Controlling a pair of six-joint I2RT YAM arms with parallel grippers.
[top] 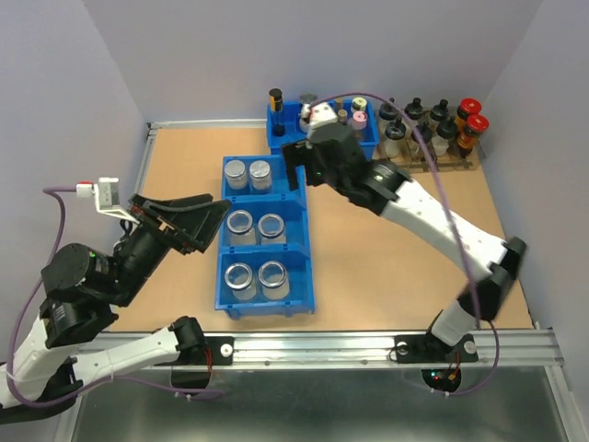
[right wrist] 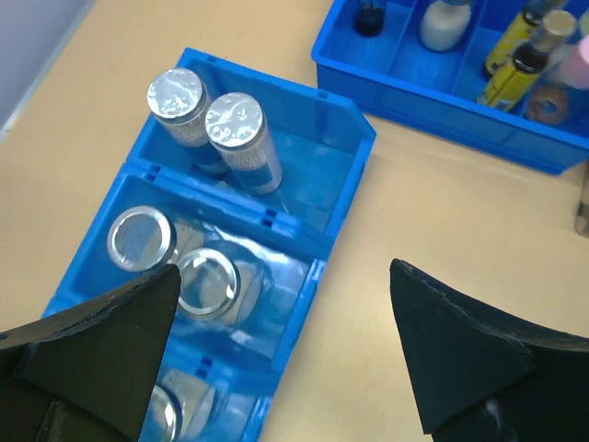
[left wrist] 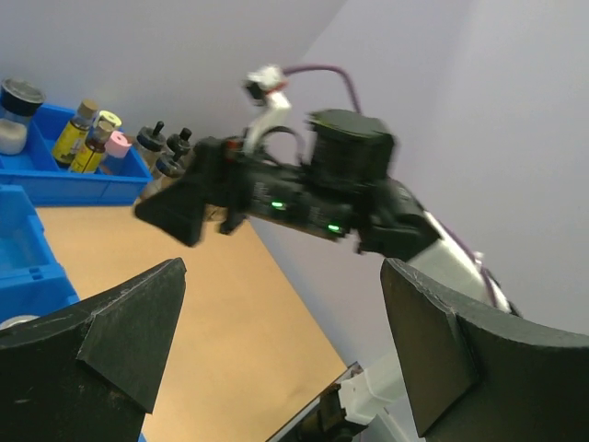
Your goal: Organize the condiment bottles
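Note:
Six short clear glass jars stand in pairs in a blue three-compartment bin (top: 304, 241). The far pair (top: 248, 173) has pale lids; the middle pair (top: 256, 225) and near pair (top: 257, 276) are open with silvery rims. My left gripper (top: 213, 226) is open and empty, just left of the bin beside the middle compartment. My right gripper (top: 296, 170) is open and empty over the bin's far right corner. The right wrist view shows the lidded jars (right wrist: 207, 106), the middle pair (right wrist: 175, 258) and the bin wall (right wrist: 354, 157) between my open right gripper (right wrist: 285, 341).
A blue tray (top: 276, 132) of small spice bottles stands at the back. A rack of black- and red-capped bottles (top: 437, 129) is at the back right. The left wrist view shows the right arm (left wrist: 322, 184) beyond my open left gripper (left wrist: 285, 322).

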